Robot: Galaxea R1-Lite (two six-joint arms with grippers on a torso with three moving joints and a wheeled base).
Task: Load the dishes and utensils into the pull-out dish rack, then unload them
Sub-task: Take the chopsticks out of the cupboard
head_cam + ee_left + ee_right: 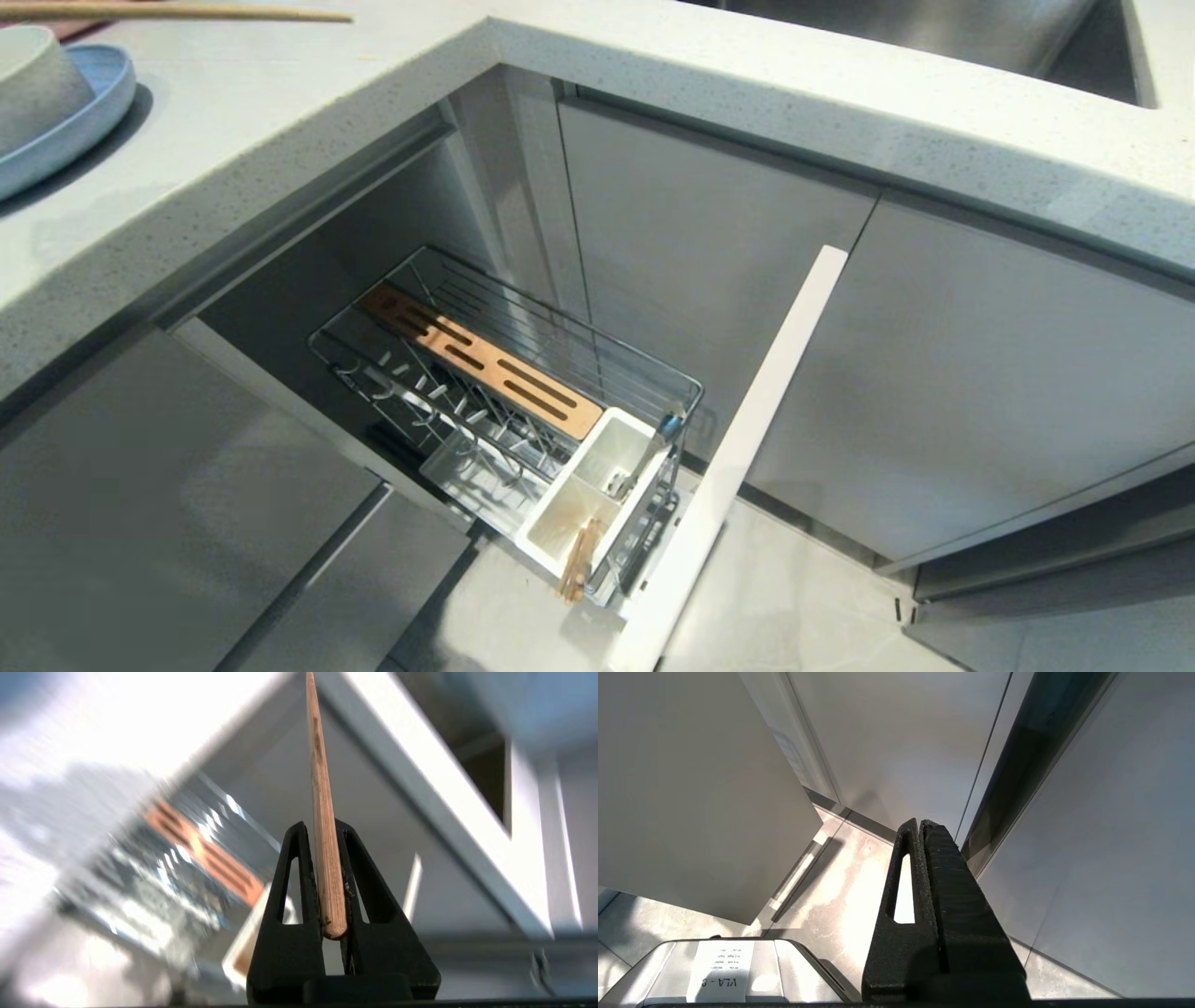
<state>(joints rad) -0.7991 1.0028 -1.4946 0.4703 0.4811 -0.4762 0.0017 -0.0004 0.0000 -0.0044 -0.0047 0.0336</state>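
Left end effector (327,877) was clamped on a single wooden chopstick (322,812), gripped close to its thick butt end, with the long tapered length running out ahead of the fingers. In the head view that chopstick (177,13) showed level above the counter (280,121), beside the off-white bowl (33,79) sitting in the pale-blue plate (79,117). The pull-out dish rack (504,411) stood open below; its white caddy (597,495) already held several other chopsticks and a metal spoon (649,453). Judgement: the stick is light, stiff and smooth, and an end grip could let it pivot or slip. Right end effector (922,868) hung parked near the floor, fingers pressed together, holding nothing.
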